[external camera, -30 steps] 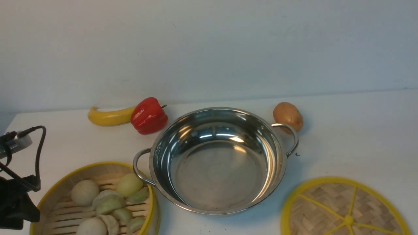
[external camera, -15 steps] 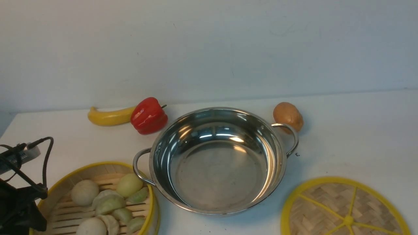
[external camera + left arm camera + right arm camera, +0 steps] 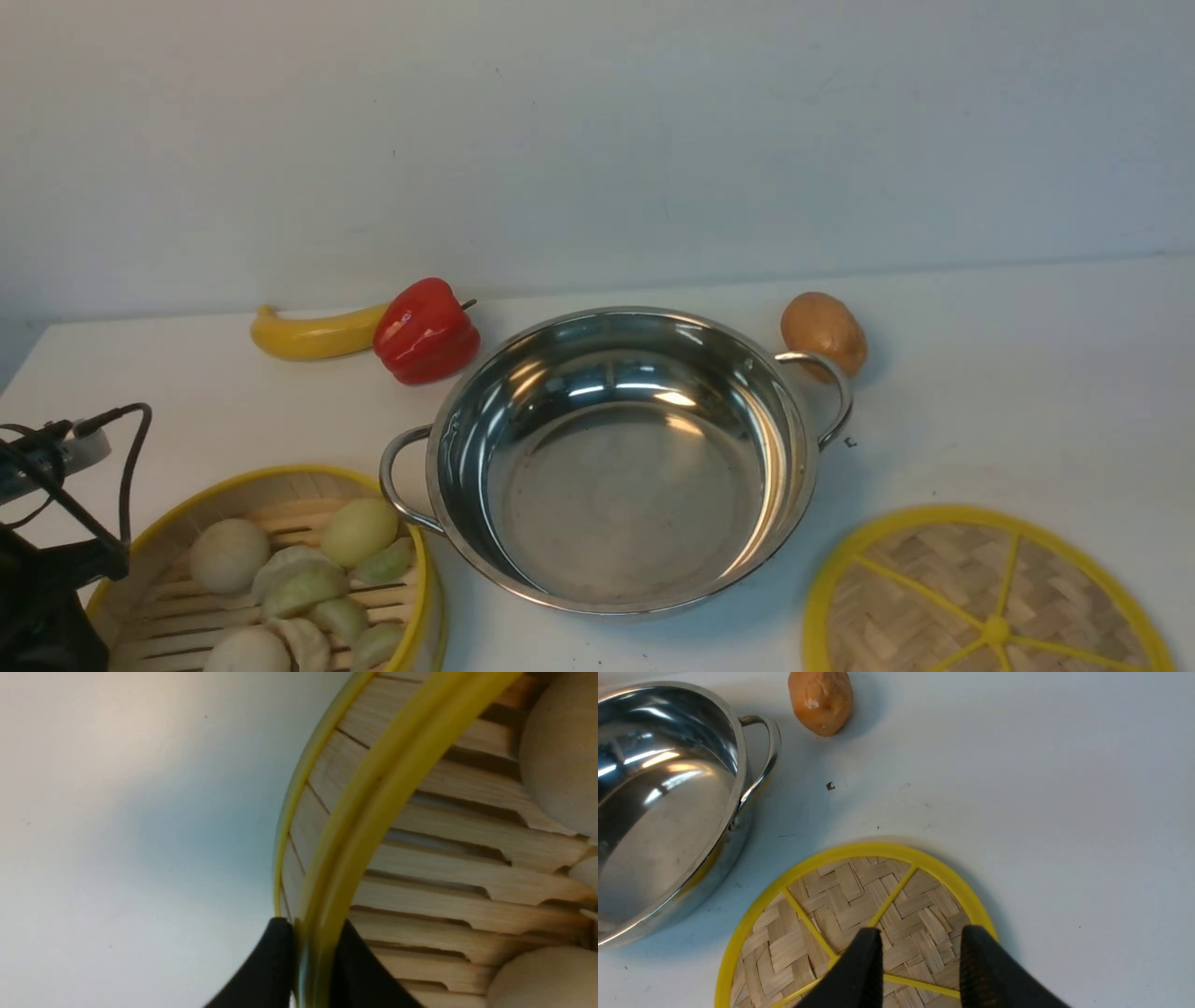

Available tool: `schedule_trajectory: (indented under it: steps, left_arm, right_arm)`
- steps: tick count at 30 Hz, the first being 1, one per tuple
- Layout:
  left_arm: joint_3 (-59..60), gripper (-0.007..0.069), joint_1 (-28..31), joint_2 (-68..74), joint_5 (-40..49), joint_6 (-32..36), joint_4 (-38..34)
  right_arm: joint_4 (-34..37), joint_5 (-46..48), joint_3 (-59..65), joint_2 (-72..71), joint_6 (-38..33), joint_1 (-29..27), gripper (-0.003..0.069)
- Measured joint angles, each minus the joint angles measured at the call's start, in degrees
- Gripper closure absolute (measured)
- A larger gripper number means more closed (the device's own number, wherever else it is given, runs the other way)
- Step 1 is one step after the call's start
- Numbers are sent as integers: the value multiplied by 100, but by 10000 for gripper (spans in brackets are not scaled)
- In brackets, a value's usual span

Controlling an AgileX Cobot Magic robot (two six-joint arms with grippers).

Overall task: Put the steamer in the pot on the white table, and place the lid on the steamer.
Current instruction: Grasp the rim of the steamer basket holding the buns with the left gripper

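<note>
Steamer (image 3: 289, 487) sits at near left of the white table (image 3: 1027, 373), partly cut off by the front view's bottom edge, its rim just beside the pot's left handle. Pale white and green dumplings (image 3: 299, 583) lie on its slatted base. Left gripper (image 3: 314, 926) is clamped on the steamer's yellow-rimmed wall, one black finger outside, one inside. The steamer is resting on the table.

Pot (image 3: 616, 504) is centre of the table, upright, empty, shiny inside.

Lid (image 3: 980, 597) lies flat at near right, apart from the pot, knob side up. Right gripper (image 3: 923, 933) hangs over the lid with its jaws spread apart, holding nothing, fingertips above the woven part near the centre knob; not touching it.

Potato (image 3: 823, 331) is just behind the pot's right handle. Red pepper (image 3: 426, 329) is at the pot's back left, touching a banana (image 3: 313, 334) on its left. A small dark speck lies on the table by the right handle.
</note>
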Motion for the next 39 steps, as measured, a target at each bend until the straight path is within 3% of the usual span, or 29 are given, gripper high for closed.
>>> schedule_trajectory:
  steps: [22, 39]
  left_arm:
    - [-744, 554, 0, -420, 696, -177, 1012]
    - [-1036, 551, 5, -441, 1108, -173, 1123]
  right_arm:
    - [0, 0, 0, 0, 0, 0, 410]
    - [0, 0, 0, 0, -126, 0, 410]
